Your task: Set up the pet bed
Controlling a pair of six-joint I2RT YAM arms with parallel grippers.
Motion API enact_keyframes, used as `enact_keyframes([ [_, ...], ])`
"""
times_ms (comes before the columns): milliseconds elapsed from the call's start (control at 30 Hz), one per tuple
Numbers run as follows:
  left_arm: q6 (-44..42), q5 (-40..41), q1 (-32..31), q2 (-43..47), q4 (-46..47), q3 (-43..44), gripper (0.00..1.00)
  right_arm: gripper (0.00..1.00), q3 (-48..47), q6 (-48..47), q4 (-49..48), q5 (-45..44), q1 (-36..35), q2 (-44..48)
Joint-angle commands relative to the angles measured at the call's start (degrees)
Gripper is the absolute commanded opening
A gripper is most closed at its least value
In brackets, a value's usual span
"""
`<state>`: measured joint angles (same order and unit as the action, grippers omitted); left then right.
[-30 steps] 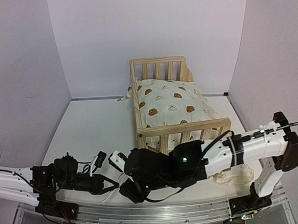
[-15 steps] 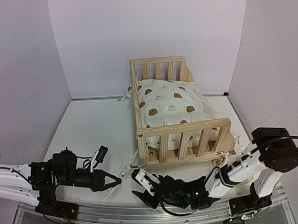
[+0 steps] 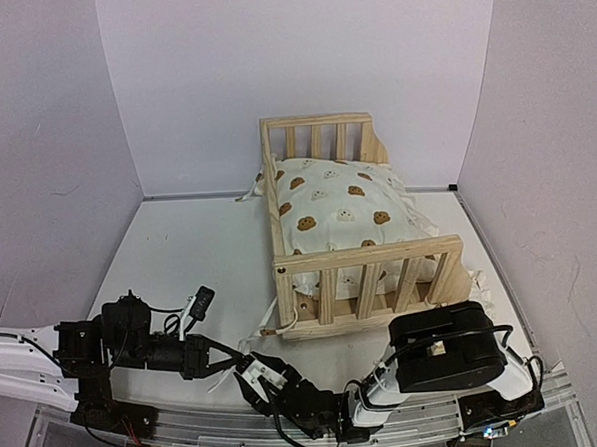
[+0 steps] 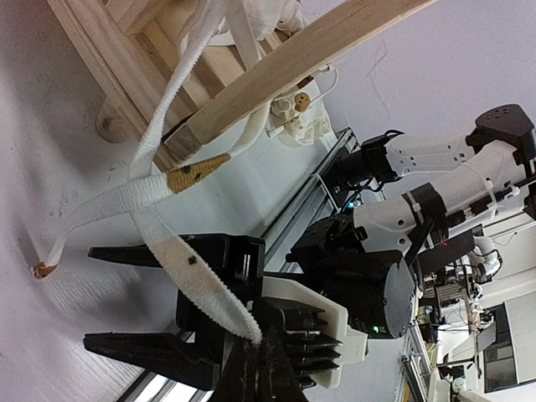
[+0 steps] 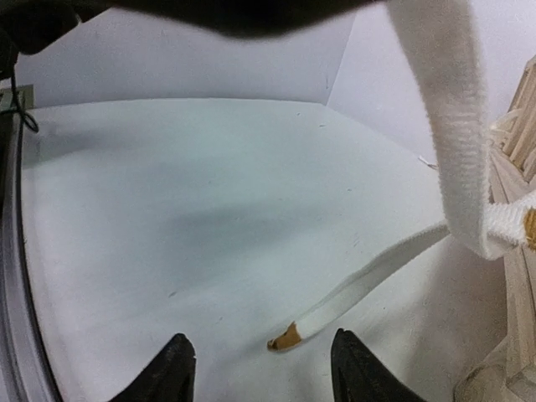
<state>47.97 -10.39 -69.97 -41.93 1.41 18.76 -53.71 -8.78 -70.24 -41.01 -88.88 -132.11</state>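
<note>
The pet bed (image 3: 365,255), a light pine slatted frame, stands mid-table with a cream bear-print cushion (image 3: 342,201) in it. A white tie (image 4: 188,268) runs from the bed's front left corner (image 4: 276,75) down to my left gripper (image 4: 258,356), which is shut on it, raised above the table's front (image 3: 234,364). My right gripper (image 3: 254,376) is open and empty, facing the left one. In the right wrist view its open fingers (image 5: 264,368) straddle the brown-tipped end of a second tie (image 5: 289,337) lying on the table. The held tie (image 5: 444,126) hangs above.
A metal rail (image 3: 289,424) runs along the near table edge under both arms. White cloth (image 3: 479,282) shows just right of the bed. The bed's foot and corner post (image 5: 515,276) stand close on the right gripper's right. Walls close in the table.
The right arm has dropped from in front of the bed to low over the near edge, its gripper swinging left to the left gripper. The left gripper rose a little and is still shut on the tie.
</note>
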Motion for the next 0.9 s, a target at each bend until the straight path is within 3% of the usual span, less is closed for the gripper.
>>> enact_keyframes([
  [0,-0.99,-0.35,-0.05,0.74,0.78,3.47,0.0,0.53,-3.02,1.66,-8.09,-5.83,0.3,-1.3],
  [633,-1.02,-0.04,0.05,1.92,-1.06,4.37,0.0,0.5,-7.43,6.34,-10.53,-9.11,1.9,-7.52],
  [867,-1.04,-0.07,-0.05,1.75,-1.06,4.92,0.0,0.37,-8.64,6.44,-10.84,-6.5,2.82,-8.01],
])
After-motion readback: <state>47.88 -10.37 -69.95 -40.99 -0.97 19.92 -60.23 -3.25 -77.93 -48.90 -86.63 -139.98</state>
